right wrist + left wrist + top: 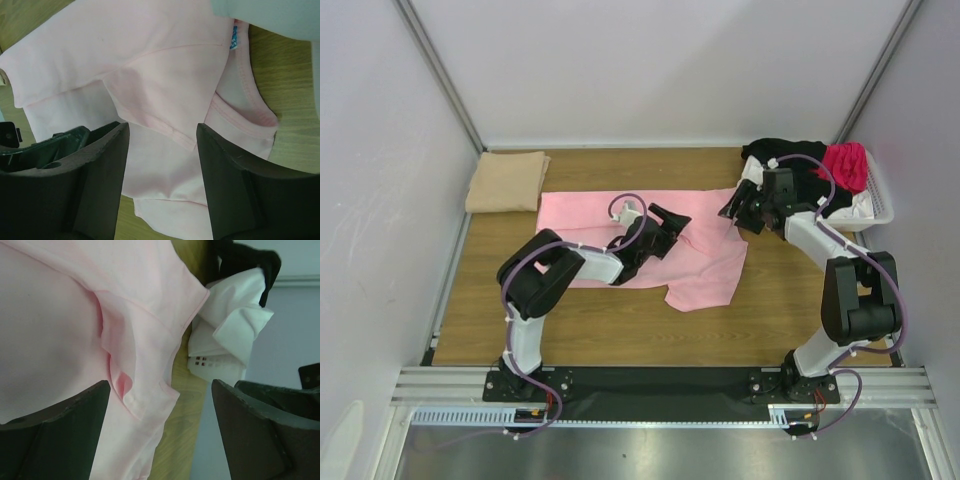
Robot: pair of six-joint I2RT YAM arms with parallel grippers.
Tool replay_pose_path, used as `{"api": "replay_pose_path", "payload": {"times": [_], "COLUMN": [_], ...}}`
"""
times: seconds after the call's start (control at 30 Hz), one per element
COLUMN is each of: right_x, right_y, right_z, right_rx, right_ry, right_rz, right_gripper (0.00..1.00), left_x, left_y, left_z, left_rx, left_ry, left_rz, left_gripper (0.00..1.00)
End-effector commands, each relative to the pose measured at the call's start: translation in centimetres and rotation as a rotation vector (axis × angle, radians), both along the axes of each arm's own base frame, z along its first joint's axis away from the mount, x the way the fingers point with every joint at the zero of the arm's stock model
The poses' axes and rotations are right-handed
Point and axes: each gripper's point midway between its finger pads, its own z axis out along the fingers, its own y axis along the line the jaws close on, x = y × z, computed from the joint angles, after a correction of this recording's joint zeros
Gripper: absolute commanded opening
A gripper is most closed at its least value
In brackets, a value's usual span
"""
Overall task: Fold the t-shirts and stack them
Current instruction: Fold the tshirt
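You're at the folding step on the pink shirt [585, 215]. It lies spread across the middle of the counter [610, 335] and is not yet brought into a neat packet. The tan shirt [507, 181] sits folded at the back left corner, so I'd take that as the spot for your stack. The black shirt [782, 150], the magenta shirt [845, 165] and the white shirt [230, 315] wait in the basket [882, 212] at the back right.

Your left tool [672, 220] hangs over the middle of the pink shirt, jaws apart and nothing between them. Your right tool [736, 212] is over the shirt's right end, near the neckline [240, 107]. It is only partly open and also empty. The right wrist view shows one sleeve [160, 95] lying turned in over the body.

For the next move I'd have you bring each tool down onto an edge of the pink shirt. Pinch the cloth without catching the layer below, then carry that side across in one even sweep. The left wrist view shows a bunched fold [117, 355] that will want smoothing.
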Motion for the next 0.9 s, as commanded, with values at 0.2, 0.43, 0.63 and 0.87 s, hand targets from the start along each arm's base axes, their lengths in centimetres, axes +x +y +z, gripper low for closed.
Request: {"api": "replay_pose_path", "payload": {"times": [0.2, 0.43, 0.63, 0.87], "right_x": [-2.1, -3.1, -3.2, -3.7], "right_y": [0.3, 1.0, 2.3, 3.0], "right_z": [-1.6, -4.4, -5.8, -6.6], "right_rx": [0.025, 0.063, 0.070, 0.055], "right_ry": [0.032, 0.091, 0.126, 0.153], "right_rz": [0.026, 0.033, 0.069, 0.082], "right_gripper": [0.55, 0.53, 0.50, 0.49], "left_x": [1.9, 1.9, 1.9, 2.0], "left_y": [0.3, 1.7, 2.0, 2.0], "left_z": [0.8, 0.6, 0.6, 0.8], "left_rx": [-0.077, -0.037, -0.018, -0.014], "left_ry": [-0.076, -0.080, -0.086, -0.096], "left_rz": [0.085, 0.097, 0.091, 0.089], "left_gripper": [0.79, 0.78, 0.78, 0.79]}}
